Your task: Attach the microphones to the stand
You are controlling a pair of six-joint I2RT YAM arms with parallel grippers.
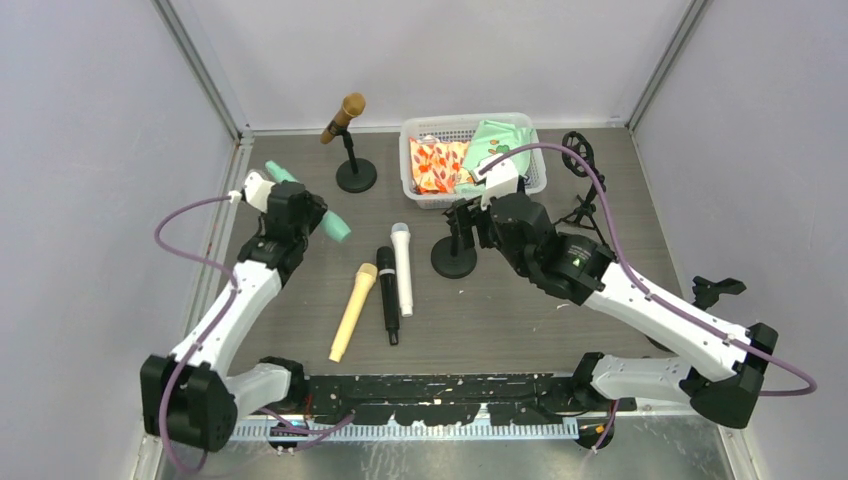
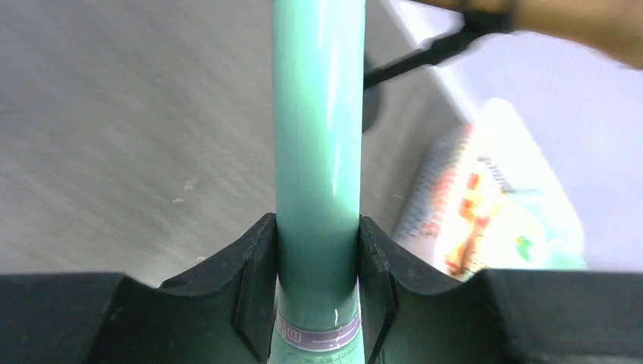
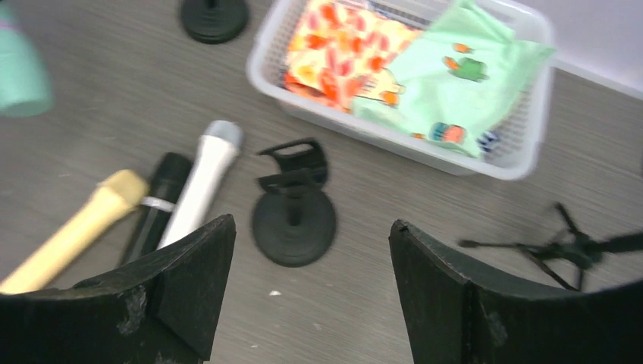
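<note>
**Mint microphone gripped at left; right fingers wide over empty stand**

At the left of the table, the left gripper (image 2: 318, 254) has its black fingers closed on the shaft of the slim mint green microphone (image 2: 318, 114). Farther back, the brown-gold microphone (image 1: 343, 117) sits in a black round-based stand (image 1: 356, 176). The pale yellow microphone (image 1: 353, 311), the black microphone (image 1: 388, 295) and the white microphone (image 1: 402, 268) lie side by side at the centre. To their right, the right gripper (image 3: 309, 258) hangs with fingers wide, holding nothing, above a second round-based stand (image 3: 294, 220), near the white plastic basket (image 3: 531, 144).

White plastic mesh basket (image 1: 465, 120) sits at the back of the grey wood-grain table (image 1: 500, 320), holding an orange-patterned fabric piece (image 1: 437, 165) beside a pale green printed cloth (image 1: 503, 138).
</note>
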